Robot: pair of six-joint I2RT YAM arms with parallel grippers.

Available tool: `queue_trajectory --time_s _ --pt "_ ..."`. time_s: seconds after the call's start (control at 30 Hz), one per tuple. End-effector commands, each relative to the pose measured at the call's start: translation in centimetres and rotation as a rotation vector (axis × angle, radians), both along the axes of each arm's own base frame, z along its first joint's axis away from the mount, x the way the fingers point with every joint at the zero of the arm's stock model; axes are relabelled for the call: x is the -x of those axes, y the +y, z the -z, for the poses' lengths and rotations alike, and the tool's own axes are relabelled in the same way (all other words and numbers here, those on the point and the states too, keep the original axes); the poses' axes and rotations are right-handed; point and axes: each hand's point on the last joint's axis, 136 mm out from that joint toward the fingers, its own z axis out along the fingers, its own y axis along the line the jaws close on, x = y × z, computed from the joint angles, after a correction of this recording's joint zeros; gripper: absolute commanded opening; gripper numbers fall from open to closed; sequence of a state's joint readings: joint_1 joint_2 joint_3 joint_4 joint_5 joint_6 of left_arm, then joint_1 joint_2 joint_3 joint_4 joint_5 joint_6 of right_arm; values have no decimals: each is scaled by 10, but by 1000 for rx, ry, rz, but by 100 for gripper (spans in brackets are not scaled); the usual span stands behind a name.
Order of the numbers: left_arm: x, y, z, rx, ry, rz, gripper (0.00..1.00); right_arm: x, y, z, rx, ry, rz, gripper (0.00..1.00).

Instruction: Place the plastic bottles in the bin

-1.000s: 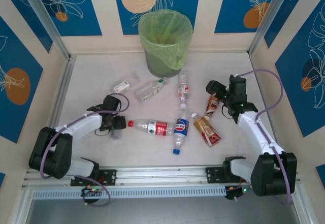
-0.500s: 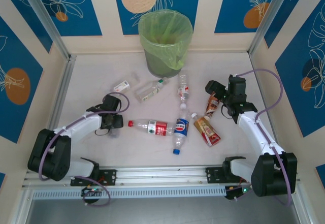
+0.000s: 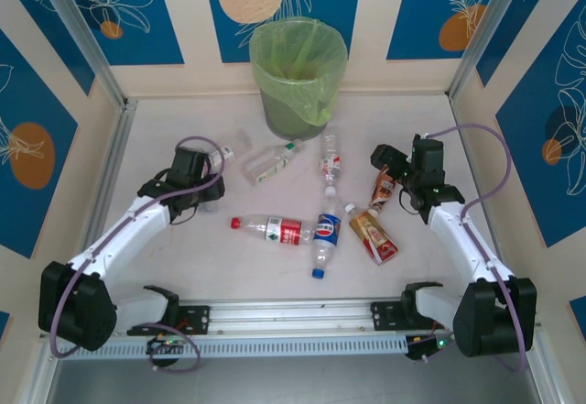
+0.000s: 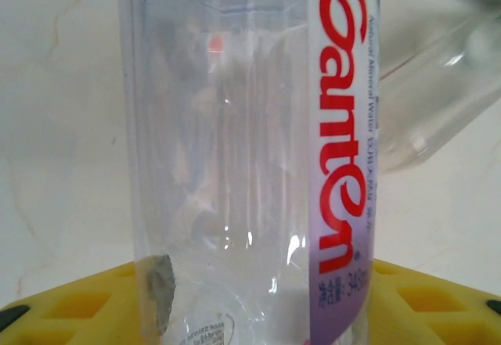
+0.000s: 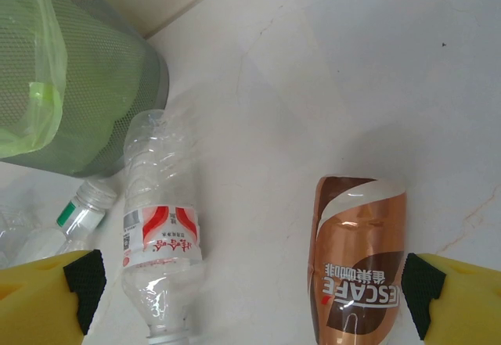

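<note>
A clear Ganten-labelled plastic bottle point(image 4: 235, 126) stands upright between my left gripper's point(image 4: 250, 307) yellow fingers point(image 4: 70, 306), which are closing on it. From above, the left gripper point(image 3: 205, 187) is raised at the left of the table. My right gripper point(image 3: 396, 184) hangs open over a brown Nescafe bottle point(image 5: 356, 259), with a red-and-white labelled clear bottle point(image 5: 160, 235) to its left. More bottles lie mid-table: a red-labelled one point(image 3: 279, 230), a blue-labelled one point(image 3: 325, 233), an orange-brown one point(image 3: 374, 236) and a green-capped one point(image 3: 273, 161). The bin point(image 3: 298, 74) with its green bag stands at the back.
A small white-labelled bottle point(image 3: 220, 154) lies just behind the left gripper. Metal frame posts point(image 3: 110, 161) and patterned walls close in both sides and the back. Open tabletop point(image 3: 183, 267) lies in front of the left arm.
My left gripper closed further on the clear bottle and moved up and toward the back with it. The right arm has not moved.
</note>
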State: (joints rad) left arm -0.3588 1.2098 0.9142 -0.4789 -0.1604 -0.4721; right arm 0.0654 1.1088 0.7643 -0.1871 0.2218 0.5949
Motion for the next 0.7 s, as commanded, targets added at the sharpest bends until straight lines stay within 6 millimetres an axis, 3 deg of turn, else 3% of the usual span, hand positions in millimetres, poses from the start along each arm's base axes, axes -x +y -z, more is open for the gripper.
queue_trajectory --time_s 0.0,0.17,0.43,0.57,0.67 --pt "-26 -24 -52 108 -149 44 58 3 0 -10 -3 -41 11 99" --pt "-64 -54 -102 192 -268 124 57 10 -2 -15 15 -48 6 99" --pt "-126 -103 -199 324 -533 257 55 24 -3 -21 36 -51 -12 99" --pt "-161 -113 -232 349 -661 245 55 26 -7 -26 64 -57 -5 99" --pt "-184 -133 -248 388 -697 294 55 28 -9 -31 78 -64 -2 99"
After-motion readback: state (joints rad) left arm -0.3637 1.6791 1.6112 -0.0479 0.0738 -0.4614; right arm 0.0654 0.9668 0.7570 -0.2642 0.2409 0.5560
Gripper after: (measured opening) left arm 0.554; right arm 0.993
